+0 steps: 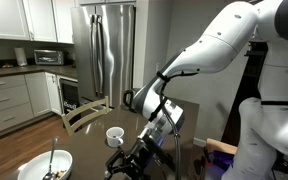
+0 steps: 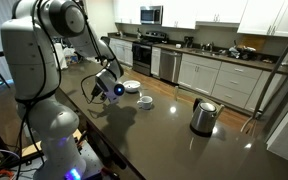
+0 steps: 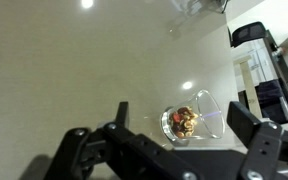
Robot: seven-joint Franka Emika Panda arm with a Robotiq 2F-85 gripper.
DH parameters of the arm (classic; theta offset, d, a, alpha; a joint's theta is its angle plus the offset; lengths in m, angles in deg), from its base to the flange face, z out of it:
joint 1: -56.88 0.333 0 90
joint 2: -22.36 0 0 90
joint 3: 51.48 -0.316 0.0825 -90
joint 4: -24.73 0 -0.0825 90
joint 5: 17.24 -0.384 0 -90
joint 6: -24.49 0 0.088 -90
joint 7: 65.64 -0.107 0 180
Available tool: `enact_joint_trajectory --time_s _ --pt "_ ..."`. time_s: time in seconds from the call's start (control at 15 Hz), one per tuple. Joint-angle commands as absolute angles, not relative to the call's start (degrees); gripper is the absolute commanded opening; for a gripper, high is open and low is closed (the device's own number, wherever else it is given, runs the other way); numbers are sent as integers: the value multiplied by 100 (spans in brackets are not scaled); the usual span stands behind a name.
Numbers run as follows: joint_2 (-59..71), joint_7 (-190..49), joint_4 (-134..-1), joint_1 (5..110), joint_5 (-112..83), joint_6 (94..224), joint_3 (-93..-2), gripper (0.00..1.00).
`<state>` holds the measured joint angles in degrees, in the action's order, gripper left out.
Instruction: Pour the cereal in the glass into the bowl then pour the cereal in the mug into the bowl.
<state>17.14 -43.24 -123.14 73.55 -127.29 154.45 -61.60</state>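
In the wrist view a clear glass (image 3: 196,118) stands on the table with brown and reddish cereal (image 3: 184,122) in its bottom. My gripper (image 3: 182,114) is open short of it, both black fingers apart from the glass wall. The wide white bowl (image 1: 36,170) with a metal spoon (image 1: 52,158) sits at the table's near corner in an exterior view, and it shows as bowl (image 2: 131,87) beyond my gripper (image 2: 109,89). The small white mug (image 1: 114,135) stands just behind my lowered gripper (image 1: 136,156). Mug (image 2: 145,101) sits beside the bowl.
A steel kettle (image 2: 203,116) with a black handle stands further along the dark table (image 2: 174,140). A wooden chair (image 1: 86,113) is pushed up to the table's far side. Kitchen counters and a steel fridge (image 1: 104,55) lie beyond.
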Motion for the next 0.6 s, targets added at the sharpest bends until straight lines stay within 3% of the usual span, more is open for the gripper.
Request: enact_joint_trajectory --time_s 0.0,0.53 --pt "830 -3843 -11837 7162 -13317 14693 -6138 100" --pt "-845 -4181 -10641 7092 -13515 13363 -5849 100"
